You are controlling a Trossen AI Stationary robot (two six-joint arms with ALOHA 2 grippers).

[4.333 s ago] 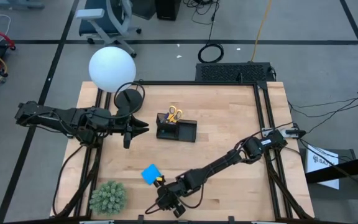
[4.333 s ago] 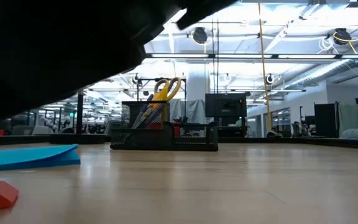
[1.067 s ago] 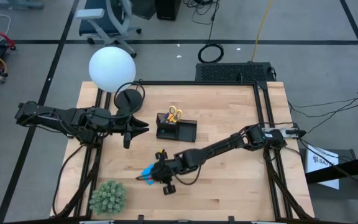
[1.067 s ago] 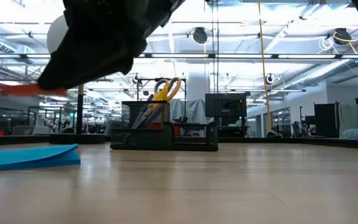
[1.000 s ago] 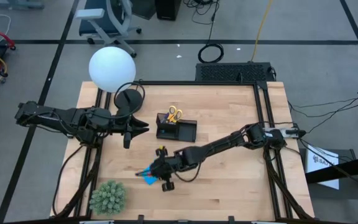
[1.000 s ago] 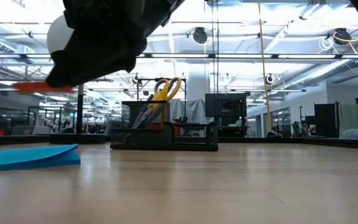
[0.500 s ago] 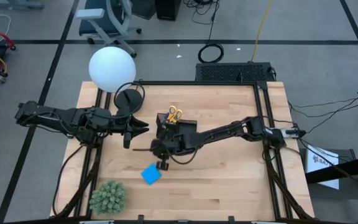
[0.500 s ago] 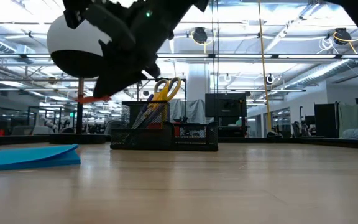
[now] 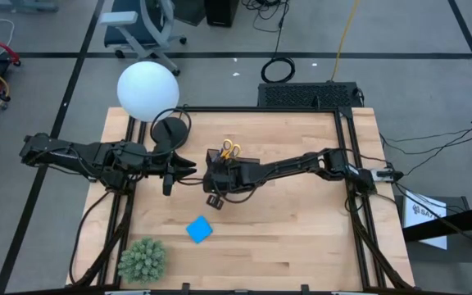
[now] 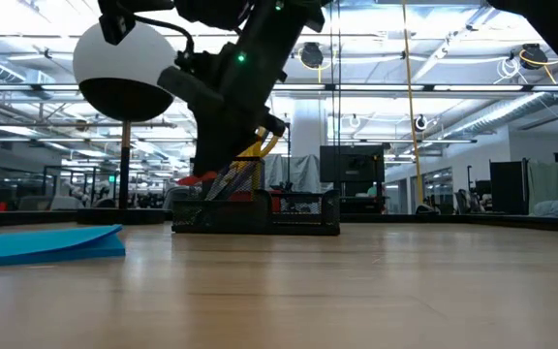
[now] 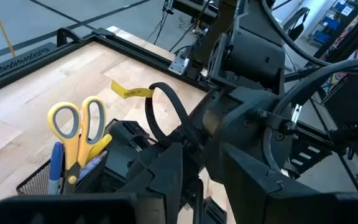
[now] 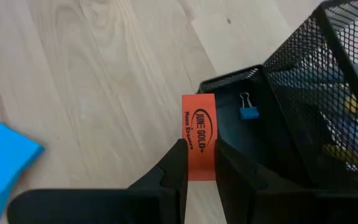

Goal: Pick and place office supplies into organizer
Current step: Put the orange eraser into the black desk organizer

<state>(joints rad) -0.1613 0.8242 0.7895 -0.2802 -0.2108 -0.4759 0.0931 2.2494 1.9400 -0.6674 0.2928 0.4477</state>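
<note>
The black mesh organizer [image 9: 242,172] stands mid-table with yellow-handled scissors [image 11: 79,124] and a blue pen [image 11: 56,168] upright in its taller section. My right gripper [image 12: 197,163] hangs over the organizer's near left corner, shut on a small red-orange piece [image 12: 198,134]. That piece also shows in the low view as a red piece [image 10: 194,179] beside the organizer [image 10: 279,213]. The blue note pad [image 9: 199,229] lies flat on the table nearer the front. My left gripper [image 9: 188,169] waits to the left of the organizer. My right gripper pinches the red-orange piece by its lower end [image 12: 197,169] between its two fingers. The printed end [image 12: 197,109] sticks out past the fingertips. The fingers slant down from the table's right side. The piece is clear of the table, its free end over the rim of a low organizer compartment.
A blue binder clip [image 12: 248,112] lies in the low compartment. A lamp with a white globe [image 9: 147,90] and round black base [image 9: 169,131] stands at the far left. A green spiky plant [image 9: 143,259] sits at the near left corner. Bare wood lies right of the organizer.
My right gripper has carried the red-orange piece from the table in front of the blue note pad toward the far edge, up to the organizer, rolling its wrist on the way. The piece has come up off the table, and the note pad now lies uncovered.
</note>
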